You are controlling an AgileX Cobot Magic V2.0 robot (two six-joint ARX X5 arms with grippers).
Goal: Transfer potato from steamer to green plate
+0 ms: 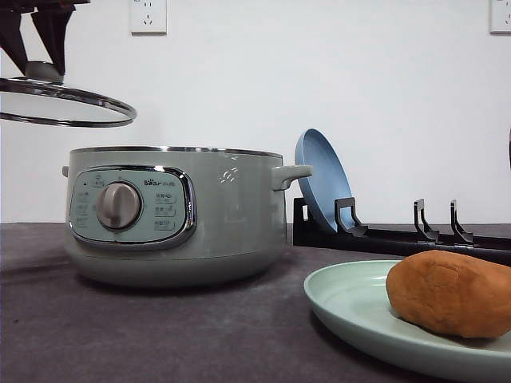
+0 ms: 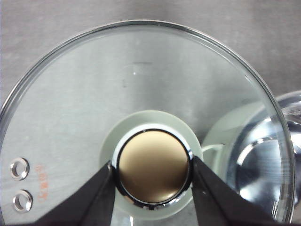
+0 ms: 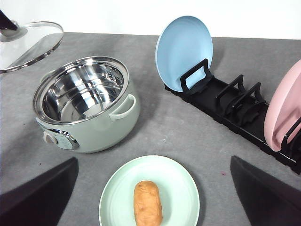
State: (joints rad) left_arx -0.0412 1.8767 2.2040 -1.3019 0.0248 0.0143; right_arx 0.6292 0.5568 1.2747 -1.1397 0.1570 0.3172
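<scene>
Grey table (image 3: pixel 188 127), white wall behind. Left gripper (image 2: pixel 153 174) fingers pinch glass lid (image 2: pixel 117 94) knob, lid aloft. Right gripper (image 3: pixel 153 188) fingers spread wide; potato (image 3: pixel 148 202) well below them, lying on green plate (image 3: pixel 178 183). Steamer (image 3: pixel 87 108) uncovered.

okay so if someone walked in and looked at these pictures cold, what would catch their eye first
Probably the glass lid held in the air up and to the left of the steamer, with the left gripper clamped on its knob. Next, the orange-brown potato lying on the green plate in front of the open, empty pot. Behind them, a blue plate stands upright in a black rack.
</scene>
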